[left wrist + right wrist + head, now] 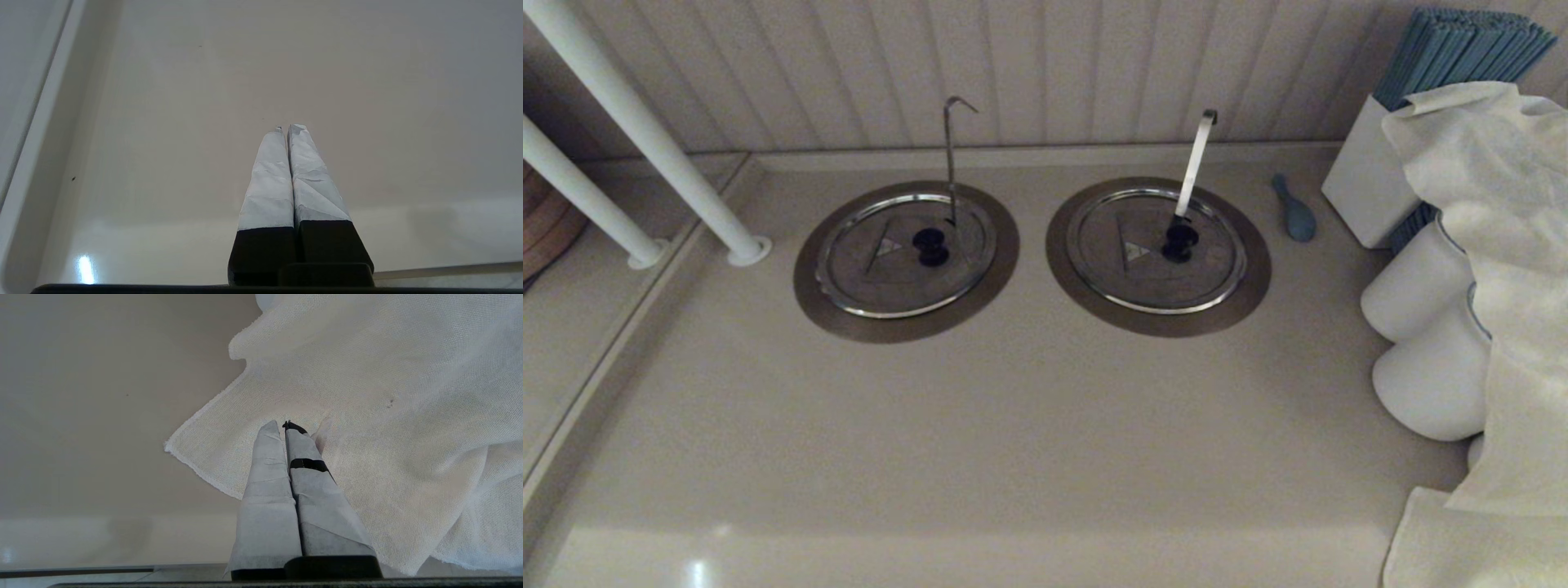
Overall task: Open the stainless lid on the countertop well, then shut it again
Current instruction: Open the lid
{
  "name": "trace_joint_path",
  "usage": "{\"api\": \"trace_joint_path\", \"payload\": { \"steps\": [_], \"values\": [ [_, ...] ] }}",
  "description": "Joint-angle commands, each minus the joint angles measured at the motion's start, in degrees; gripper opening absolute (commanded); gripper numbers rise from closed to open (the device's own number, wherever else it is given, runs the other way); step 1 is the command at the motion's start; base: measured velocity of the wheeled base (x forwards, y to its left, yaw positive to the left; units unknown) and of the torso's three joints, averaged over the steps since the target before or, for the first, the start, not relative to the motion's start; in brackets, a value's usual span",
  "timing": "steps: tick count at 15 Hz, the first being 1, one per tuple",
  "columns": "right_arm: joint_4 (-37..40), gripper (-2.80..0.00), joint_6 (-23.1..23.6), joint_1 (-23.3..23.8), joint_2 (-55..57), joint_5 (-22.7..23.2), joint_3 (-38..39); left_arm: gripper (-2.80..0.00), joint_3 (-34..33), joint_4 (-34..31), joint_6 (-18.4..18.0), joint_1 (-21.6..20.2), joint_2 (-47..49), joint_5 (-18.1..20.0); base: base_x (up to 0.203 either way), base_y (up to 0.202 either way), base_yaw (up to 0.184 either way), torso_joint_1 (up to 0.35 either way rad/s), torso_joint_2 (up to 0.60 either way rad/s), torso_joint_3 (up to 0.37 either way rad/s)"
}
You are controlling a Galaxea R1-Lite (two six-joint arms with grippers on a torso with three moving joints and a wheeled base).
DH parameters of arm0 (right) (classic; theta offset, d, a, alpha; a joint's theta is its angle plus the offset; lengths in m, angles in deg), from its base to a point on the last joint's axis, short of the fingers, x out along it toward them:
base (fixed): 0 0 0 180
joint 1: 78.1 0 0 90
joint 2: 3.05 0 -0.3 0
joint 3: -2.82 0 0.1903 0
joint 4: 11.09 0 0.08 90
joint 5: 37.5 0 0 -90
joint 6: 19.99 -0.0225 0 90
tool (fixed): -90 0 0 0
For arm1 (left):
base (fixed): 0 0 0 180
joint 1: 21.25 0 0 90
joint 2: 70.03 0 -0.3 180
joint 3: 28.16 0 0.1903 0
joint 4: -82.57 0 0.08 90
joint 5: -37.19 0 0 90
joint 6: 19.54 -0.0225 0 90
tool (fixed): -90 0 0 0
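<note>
The beige countertop carries two round wells side by side toward its back edge, both covered. The countertop well that matters is the one nearer the left edge, its brownish flange ringing the stainless lid, which sits flat and closed with its black knob just beside a slim hook-tipped handle standing upright. The twin lid, with the broader pale slanted handle, lies nearer the right edge; reaching for that one would be the plainest mistake.

Along the right edge a white cloth drapes over white containers, with a small blue spoon near the back.

Neither arm shows in the head view. The left gripper hangs over bare countertop, fingers pressed together and holding nothing. The right gripper is likewise pressed together, poised over the cloth; moving off carelessly, it could snag the fabric and drag it.

At the lid, the knob is small and the hooked handle stands close by, so widely spread fingers could knock the handle, and a tilted lift might catch the lid against it.
</note>
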Motion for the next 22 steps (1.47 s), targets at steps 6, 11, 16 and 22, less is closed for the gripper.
{"api": "trace_joint_path", "payload": {
  "steps": [6,11,16,22],
  "values": [
    [0.0,-2.80,0.0,0.0,0.0,0.0,0.0,-2.80,6.0,-1.5,2.2,0.0,0.1,-1.3,0.000,0.000,0.000,0.000,0.00,0.000],
    [0.0,-2.80,0.0,0.0,0.0,0.0,0.0,-2.80,37.4,-14.4,2.2,0.0,12.6,1.1,0.000,0.000,0.000,0.000,0.00,0.000],
    [0.0,-2.80,0.0,-0.1,0.0,0.0,0.0,-2.80,64.7,-17.6,3.1,0.0,45.6,-2.0,0.000,0.000,0.000,0.000,0.00,0.000],
    [0.0,-2.80,0.0,0.0,0.0,0.0,0.0,-2.80,94.6,-26.3,12.5,2.6,84.5,-2.5,0.000,0.000,0.000,0.000,0.00,0.000]
  ]
}}
